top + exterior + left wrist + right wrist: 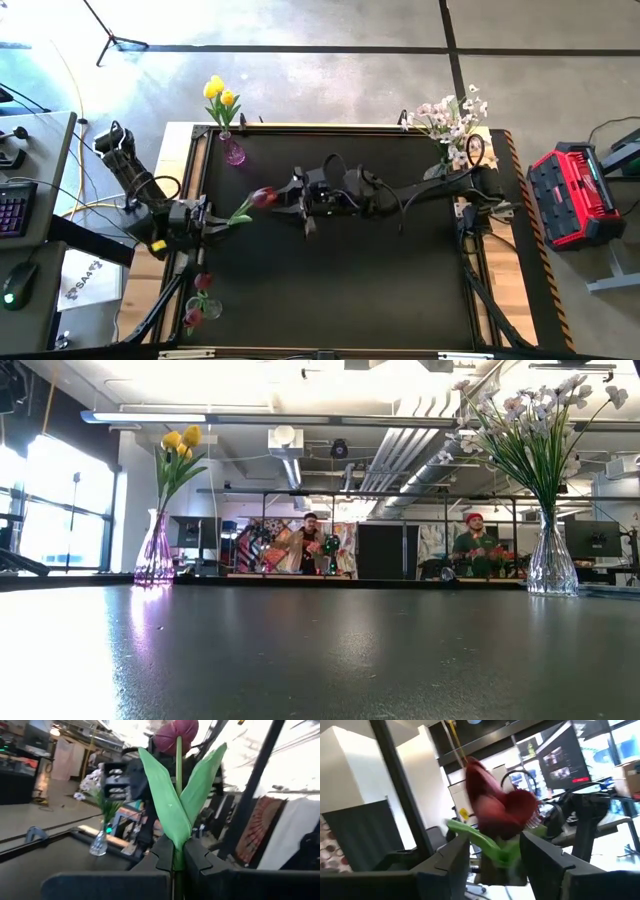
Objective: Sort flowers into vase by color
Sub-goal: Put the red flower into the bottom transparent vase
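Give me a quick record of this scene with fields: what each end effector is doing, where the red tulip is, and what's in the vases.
left end effector: shut on the red tulip's stem, at the table's left side
right end effector: open, its fingers either side of the tulip's head, mid-table
red tulip: in the air between both arms
purple vase: yellow tulips, back left
clear vase: pink-white blossoms, back right
front-left vase: red tulips

Glossy dark table (pixel 340 280), clear glass vases (pixel 552 565)
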Motion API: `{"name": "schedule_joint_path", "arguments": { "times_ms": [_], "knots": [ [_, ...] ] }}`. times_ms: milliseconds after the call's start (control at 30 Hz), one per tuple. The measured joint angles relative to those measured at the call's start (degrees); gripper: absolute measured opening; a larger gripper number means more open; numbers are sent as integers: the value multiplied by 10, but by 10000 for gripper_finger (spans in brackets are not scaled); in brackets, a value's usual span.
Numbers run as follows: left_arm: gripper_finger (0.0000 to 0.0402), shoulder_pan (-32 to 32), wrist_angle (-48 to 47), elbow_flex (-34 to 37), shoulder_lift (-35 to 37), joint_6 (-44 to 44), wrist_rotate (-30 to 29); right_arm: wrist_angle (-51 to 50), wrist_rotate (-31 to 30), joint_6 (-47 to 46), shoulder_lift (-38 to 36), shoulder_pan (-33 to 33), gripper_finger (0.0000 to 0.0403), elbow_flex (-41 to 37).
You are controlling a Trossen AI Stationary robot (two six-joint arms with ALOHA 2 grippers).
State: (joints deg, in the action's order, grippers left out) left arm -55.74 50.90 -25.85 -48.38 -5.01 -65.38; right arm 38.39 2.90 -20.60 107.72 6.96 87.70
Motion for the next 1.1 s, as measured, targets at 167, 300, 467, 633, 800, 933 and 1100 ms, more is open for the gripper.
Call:
{"name": "schedule_joint_path", "arguments": {
  "times_ms": [167,300,467,633,800,933,1100],
  "knots": [
    [0,27,-34,0,0,18,-1,-6,8,3,0,0,153,0],
    [0,44,-56,0,0,20,3,-6,9,6,0,-2,145,0],
    [0,65,-104,0,-2,52,17,-40,17,-1,0,-12,119,0],
    [0,83,-108,0,-20,65,23,-53,19,-3,0,-18,91,0],
    [0,94,-108,0,-39,80,25,-67,24,-1,0,-17,42,0],
    [0,94,-109,0,-53,80,26,-89,49,1,0,-20,6,0],
    [10,94,-109,0,-68,84,24,-99,56,1,0,-22,3,0]
  ]
}}
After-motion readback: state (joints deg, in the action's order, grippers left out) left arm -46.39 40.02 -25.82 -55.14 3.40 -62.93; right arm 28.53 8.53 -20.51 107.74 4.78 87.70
